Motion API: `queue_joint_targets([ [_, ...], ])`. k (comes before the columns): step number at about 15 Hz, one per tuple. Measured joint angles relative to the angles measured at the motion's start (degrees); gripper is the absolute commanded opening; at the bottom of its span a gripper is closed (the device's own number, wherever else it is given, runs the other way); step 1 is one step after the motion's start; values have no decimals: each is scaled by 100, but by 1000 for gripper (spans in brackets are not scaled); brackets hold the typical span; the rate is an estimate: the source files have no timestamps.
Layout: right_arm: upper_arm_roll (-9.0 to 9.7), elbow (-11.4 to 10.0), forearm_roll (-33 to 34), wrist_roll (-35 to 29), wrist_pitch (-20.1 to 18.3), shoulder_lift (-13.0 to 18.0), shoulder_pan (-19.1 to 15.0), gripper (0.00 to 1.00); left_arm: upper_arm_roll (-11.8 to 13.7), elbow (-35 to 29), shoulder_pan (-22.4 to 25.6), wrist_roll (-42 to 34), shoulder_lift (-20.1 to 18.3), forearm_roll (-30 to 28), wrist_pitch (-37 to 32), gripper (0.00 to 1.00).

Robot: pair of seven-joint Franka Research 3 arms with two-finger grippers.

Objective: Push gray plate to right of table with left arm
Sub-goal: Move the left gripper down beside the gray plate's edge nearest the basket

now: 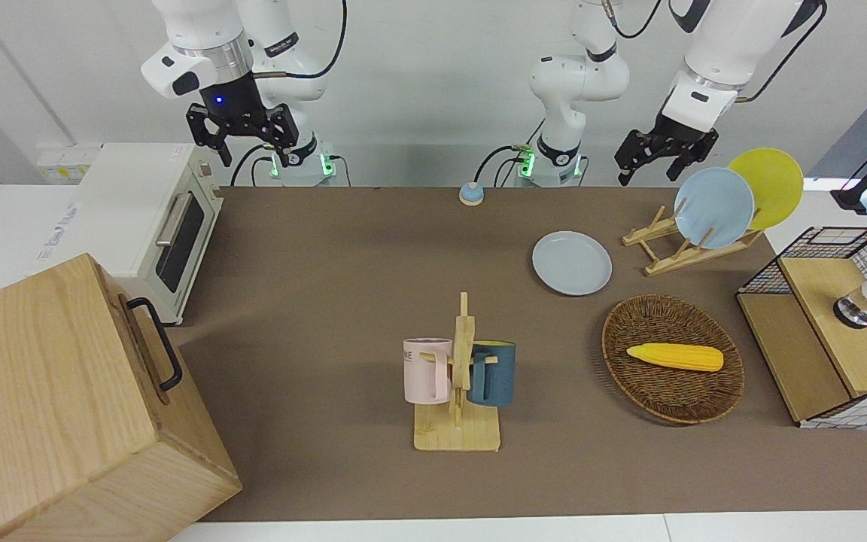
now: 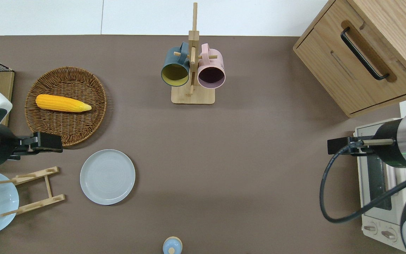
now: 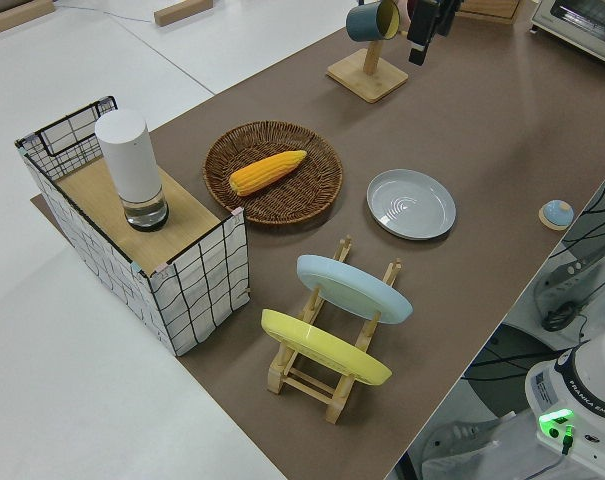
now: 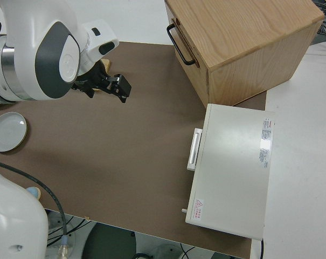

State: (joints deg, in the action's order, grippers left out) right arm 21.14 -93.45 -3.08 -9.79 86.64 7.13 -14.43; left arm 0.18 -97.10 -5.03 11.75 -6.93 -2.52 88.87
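Left claw aloft — gray plate on brown table

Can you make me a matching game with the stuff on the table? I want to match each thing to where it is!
Things:
1. corn
2. gray plate
3. pink mug
4. sky-blue plate

Places:
A. hanging on the wooden mug stand
B. lying flat on the table
C. propped upright in the wooden plate rack
D. lying in the wicker basket

Right pairs: 1-D, 2-B, 3-A, 4-C
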Motion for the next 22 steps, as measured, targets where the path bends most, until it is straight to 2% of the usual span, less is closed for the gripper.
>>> queue_joint_targets([
  [5, 0, 0, 0, 0, 0, 0, 0, 996, -6, -240, 21, 0, -40, 2, 42, 993],
  [10, 0, 0, 0, 0, 0, 0, 0, 996, 31, -939, 30, 0, -38, 11, 515, 993],
  [14, 0, 0, 0, 0, 0, 0, 0, 996, 36, -1744, 147, -4, -82, 13, 1108, 991],
  [16, 0, 0, 0, 0, 0, 0, 0, 996, 25, -2372, 163, -4, -202, 13, 1369, 989],
  [22, 0, 0, 0, 0, 0, 0, 0, 996, 24, -3258, 180, -5, -374, 13, 1843, 981],
])
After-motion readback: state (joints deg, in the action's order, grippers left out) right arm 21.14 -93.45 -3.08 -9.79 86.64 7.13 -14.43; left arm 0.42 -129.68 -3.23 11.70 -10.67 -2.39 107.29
